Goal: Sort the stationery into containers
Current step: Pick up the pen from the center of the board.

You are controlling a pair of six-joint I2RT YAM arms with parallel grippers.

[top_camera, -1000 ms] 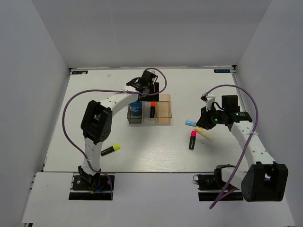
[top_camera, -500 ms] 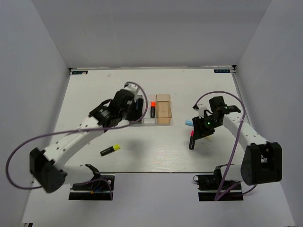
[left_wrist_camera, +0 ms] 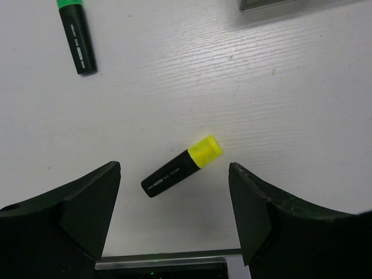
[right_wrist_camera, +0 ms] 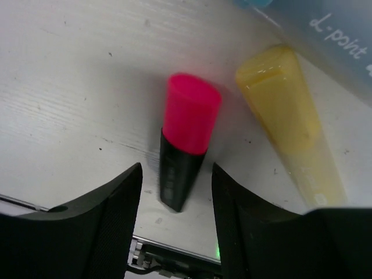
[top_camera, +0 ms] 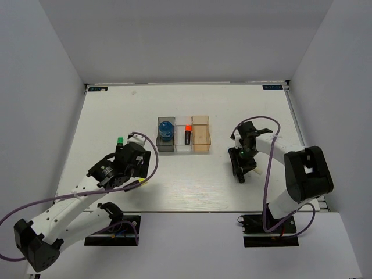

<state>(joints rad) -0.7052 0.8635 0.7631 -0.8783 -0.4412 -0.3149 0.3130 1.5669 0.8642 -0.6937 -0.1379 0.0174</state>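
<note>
Right tool (right_wrist_camera: 176,181) low, astride pink highlighter (right_wrist_camera: 189,116)

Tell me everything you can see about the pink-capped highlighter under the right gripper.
The highlighter is short and looks like plastic, with a black body and a pink-red cap, which is on. It is tilted, its cap end raised off the white table, between the open fingers of the right gripper, which do not touch it. A pale-yellow bar lies close beside it, just apart.

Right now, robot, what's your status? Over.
Left gripper open above yellow highlighter. Right gripper open, straddling pink highlighter. Pale-yellow bar lies close beside it.
</note>
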